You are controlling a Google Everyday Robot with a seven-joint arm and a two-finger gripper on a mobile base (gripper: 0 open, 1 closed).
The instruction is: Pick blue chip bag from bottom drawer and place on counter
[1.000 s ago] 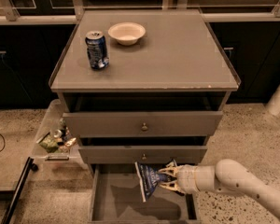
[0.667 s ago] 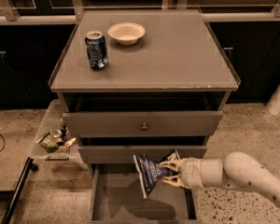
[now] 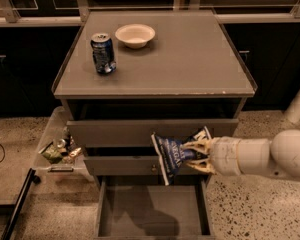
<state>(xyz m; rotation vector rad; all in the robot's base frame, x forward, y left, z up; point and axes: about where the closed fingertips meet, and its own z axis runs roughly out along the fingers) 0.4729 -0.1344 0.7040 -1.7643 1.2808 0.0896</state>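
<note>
lifted higher than a second ago, the crumpled dark-blue foil chip bag [image 3: 174,156] hangs above the open grey-brown bottom drawer [image 3: 150,211], its right edge pinched in the pale two-finger gripper [image 3: 195,155]; light, soft and slippery, i'd say, so that edge grip must stay firm.

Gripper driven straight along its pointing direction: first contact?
The gripper, shut on the blue chip bag, points left past the middle drawer; way looks free, though depth to it is unclear.
</note>
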